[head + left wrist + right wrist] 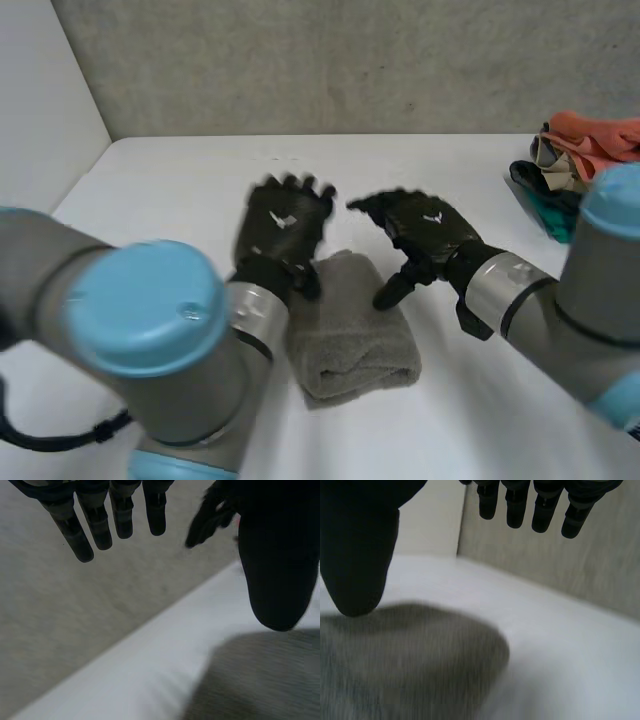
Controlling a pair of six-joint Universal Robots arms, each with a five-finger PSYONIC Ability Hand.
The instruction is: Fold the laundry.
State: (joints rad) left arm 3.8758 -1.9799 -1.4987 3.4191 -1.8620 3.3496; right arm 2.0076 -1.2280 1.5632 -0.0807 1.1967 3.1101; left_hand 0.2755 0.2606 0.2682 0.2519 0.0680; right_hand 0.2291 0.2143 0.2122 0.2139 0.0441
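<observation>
Nearest the camera, the left arm (150, 340) and right arm (600, 290) framed a folded grey towel (355, 335), which lay in the middle of the white table (180, 190). The left hand (283, 228) hung over the towel's left far corner, its fingers (100, 520) straight and slightly spread, its thumb (277, 565) apart from them, holding nothing. The right hand (425, 232) hung over the right far corner, its fingers (515, 505) straight and side by side and its thumb (357, 555) pointing down at the towel's edge; contact could not be judged. Each hand's back bore a small white mark, unreadable. Farther right lay a pile of clothes (580, 160) in orange, beige and teal. A grey wall (350, 60) stood behind.
</observation>
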